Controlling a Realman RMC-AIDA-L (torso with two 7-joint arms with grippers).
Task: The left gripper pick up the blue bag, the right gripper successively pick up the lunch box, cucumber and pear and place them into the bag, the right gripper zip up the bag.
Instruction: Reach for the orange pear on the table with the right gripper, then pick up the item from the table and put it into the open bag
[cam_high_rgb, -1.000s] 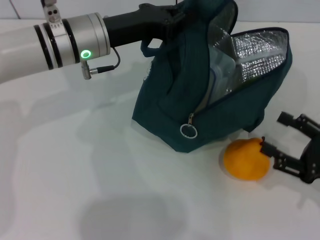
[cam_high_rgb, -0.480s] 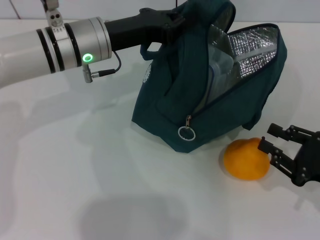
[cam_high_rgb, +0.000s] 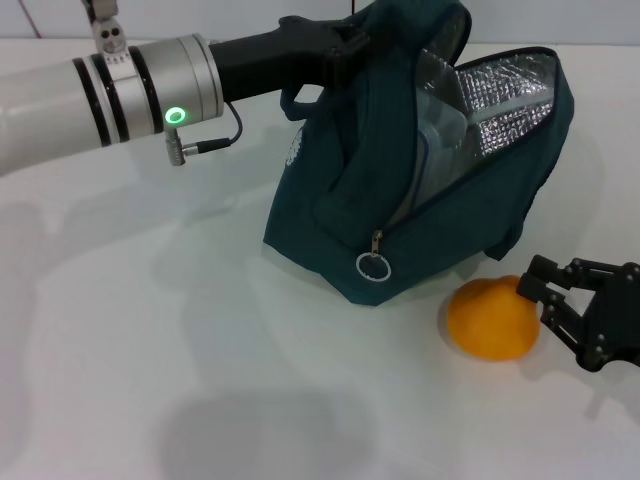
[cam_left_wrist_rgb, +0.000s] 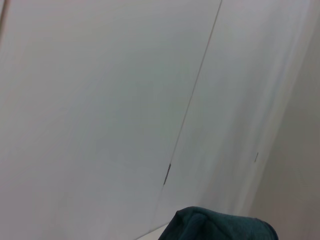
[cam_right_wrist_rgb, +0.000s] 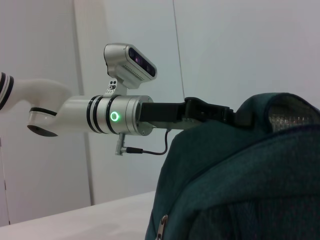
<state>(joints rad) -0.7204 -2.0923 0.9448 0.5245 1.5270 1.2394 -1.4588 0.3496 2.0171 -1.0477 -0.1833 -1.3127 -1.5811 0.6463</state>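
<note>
The blue bag (cam_high_rgb: 340, 200) stands open on the white table, with its silver lining (cam_high_rgb: 500, 110) showing. My left gripper (cam_high_rgb: 345, 40) is shut on the bag's top edge and holds it up. A clear lunch box (cam_high_rgb: 440, 135) shows inside the bag. The cucumber is out of view. An orange-yellow round fruit, the pear (cam_high_rgb: 490, 318), lies on the table just in front of the bag. My right gripper (cam_high_rgb: 535, 295) is closing at the fruit's right side, its fingertips at the fruit's edge. The bag also shows in the right wrist view (cam_right_wrist_rgb: 240, 180) and the left wrist view (cam_left_wrist_rgb: 220, 225).
The zipper's ring pull (cam_high_rgb: 373, 265) hangs at the bag's front corner. The white table (cam_high_rgb: 150, 350) stretches to the left and front. My left arm (cam_right_wrist_rgb: 120, 117) reaches across above the bag in the right wrist view.
My right gripper has moved left and a little down, up to the fruit's right side. The bag's open flap has shifted slightly. The left arm stays almost still.
</note>
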